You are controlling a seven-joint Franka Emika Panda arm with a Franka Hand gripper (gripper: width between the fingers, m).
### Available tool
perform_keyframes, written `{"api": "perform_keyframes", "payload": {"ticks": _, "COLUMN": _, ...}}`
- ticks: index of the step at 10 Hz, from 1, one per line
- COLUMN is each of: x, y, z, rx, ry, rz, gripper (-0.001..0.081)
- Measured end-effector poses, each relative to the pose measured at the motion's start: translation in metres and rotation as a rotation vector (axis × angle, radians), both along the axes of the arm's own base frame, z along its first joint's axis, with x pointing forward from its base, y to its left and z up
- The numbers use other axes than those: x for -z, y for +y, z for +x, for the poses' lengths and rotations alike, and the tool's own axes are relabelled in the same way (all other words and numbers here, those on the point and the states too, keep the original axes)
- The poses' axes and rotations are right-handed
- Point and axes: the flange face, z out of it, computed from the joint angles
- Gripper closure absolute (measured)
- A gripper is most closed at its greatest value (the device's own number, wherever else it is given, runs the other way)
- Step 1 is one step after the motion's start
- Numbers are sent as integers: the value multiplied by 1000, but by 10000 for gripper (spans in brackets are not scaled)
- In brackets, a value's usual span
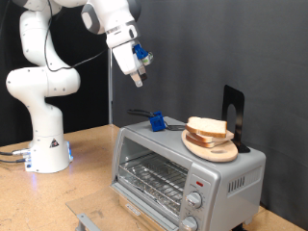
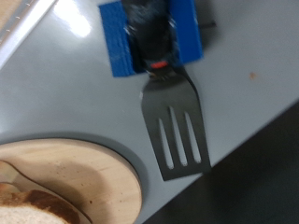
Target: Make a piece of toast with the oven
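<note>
The silver oven [image 1: 231, 181] stands at the exterior view's lower right, its wire rack [image 1: 154, 178] showing at the front. On its top a round wooden plate [image 1: 214, 146] carries a stack of sliced bread, pale with a brown crust. The wrist view catches the plate's rim [image 2: 93, 177] and a corner of the bread [image 2: 28, 201]. My gripper [image 1: 139, 80] hangs in the air well above the oven's left end, up and to the left of the bread, holding nothing. Its fingers do not show in the wrist view.
A black slotted spatula [image 2: 175, 126] rests on the oven top with its handle in a blue block [image 1: 156, 120] [image 2: 117, 42], left of the plate. A black upright stand [image 1: 234, 115] rises behind the plate. Round knobs [image 1: 195, 200] sit at the oven's front right. A grey handle edges the oven's open glass door.
</note>
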Motion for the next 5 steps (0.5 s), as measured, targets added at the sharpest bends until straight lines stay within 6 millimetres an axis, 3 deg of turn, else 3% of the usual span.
{"api": "perform_keyframes", "payload": {"ticks": 5, "x": 6, "y": 5, "z": 0, "rx": -45, "ry": -47, "rz": -20, "gripper": -1}}
